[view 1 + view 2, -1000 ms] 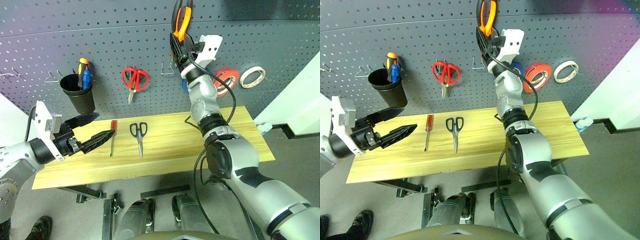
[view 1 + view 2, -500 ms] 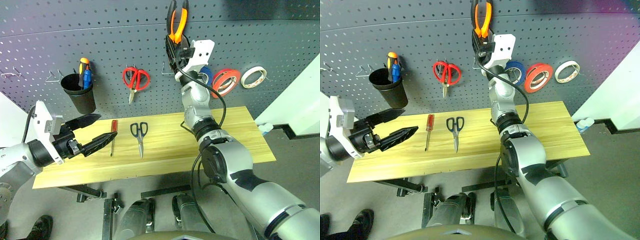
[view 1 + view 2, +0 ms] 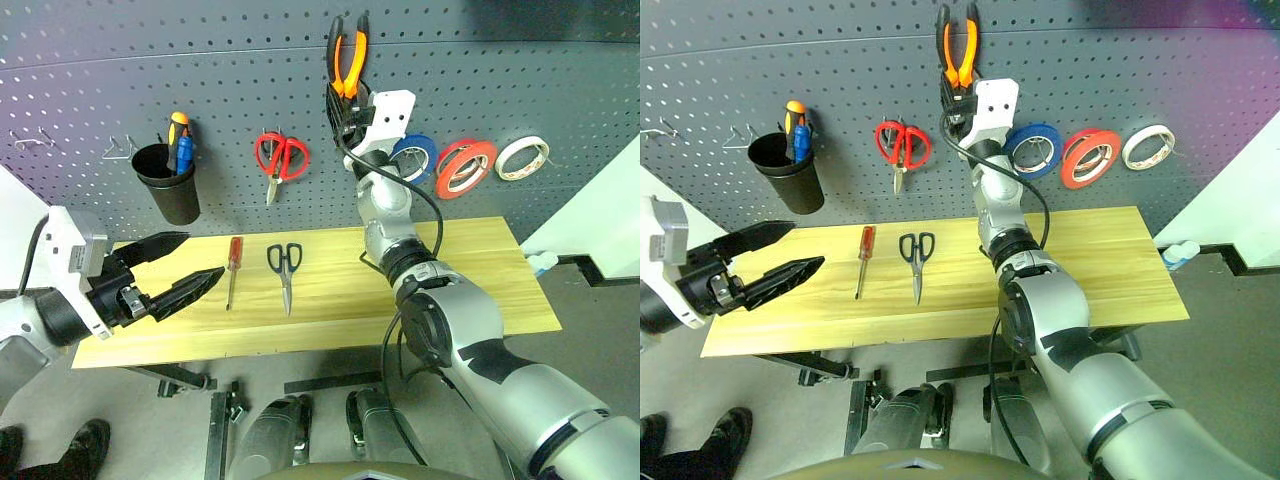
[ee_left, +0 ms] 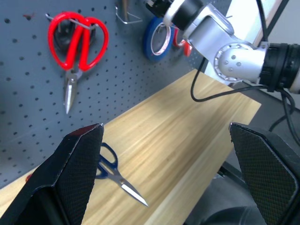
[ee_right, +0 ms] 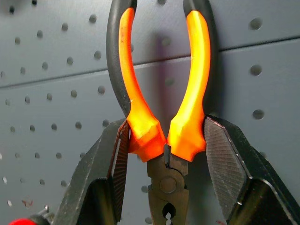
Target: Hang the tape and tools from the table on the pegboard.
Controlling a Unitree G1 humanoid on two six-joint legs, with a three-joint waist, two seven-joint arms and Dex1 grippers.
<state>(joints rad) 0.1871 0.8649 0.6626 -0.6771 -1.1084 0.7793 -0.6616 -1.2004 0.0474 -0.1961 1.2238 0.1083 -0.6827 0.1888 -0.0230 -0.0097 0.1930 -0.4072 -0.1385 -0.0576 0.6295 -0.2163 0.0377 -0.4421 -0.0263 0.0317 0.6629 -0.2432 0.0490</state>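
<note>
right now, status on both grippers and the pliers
Right gripper shut on pliers, raised at pegboard. Left gripper open, empty. Scissors, screwdriver on table.

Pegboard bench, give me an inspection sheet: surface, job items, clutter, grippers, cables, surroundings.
Surface: table, wood top, mostly bare.
Job's things: pliers held up against the pegboard; dark scissors and red screwdriver lie on the table; red tape hangs.
Clutter: red scissors, blue tape, white tape, black cup with screwdrivers, all on the pegboard.
Grippers: right gripper clamps the pliers' handles; left gripper open, holding nothing.
Cables: black cable along the right arm.
Surroundings: shoe on the floor.
</note>
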